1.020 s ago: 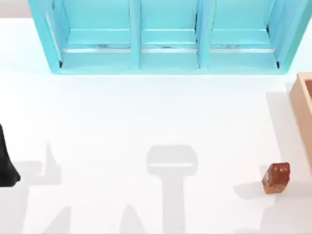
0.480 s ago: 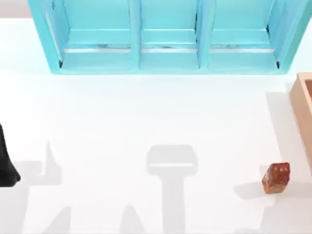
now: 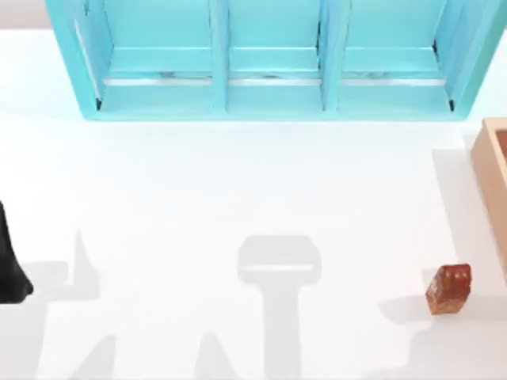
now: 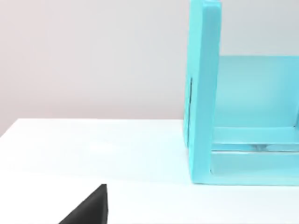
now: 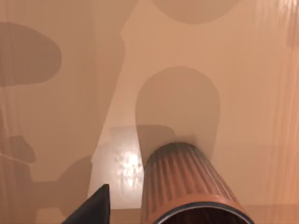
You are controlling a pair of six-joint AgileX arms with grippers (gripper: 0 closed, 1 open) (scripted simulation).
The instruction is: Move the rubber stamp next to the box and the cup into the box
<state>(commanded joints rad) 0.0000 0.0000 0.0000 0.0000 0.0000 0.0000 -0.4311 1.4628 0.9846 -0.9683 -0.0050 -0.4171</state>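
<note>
Cup (image 5: 194,186): you see it right under the right wrist, over the box (image 3: 493,170) floor.
Right fingers: grip can't be told.
Stamp (image 3: 448,288): just left of the box.

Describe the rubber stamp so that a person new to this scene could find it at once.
Start at the large light tan wooden box on the table's right edge in the top view. Just below its near end, apart from it, sits the small reddish-brown wood-textured block. It is tilted, blocky rather than round, with faint dots on one face.
</note>
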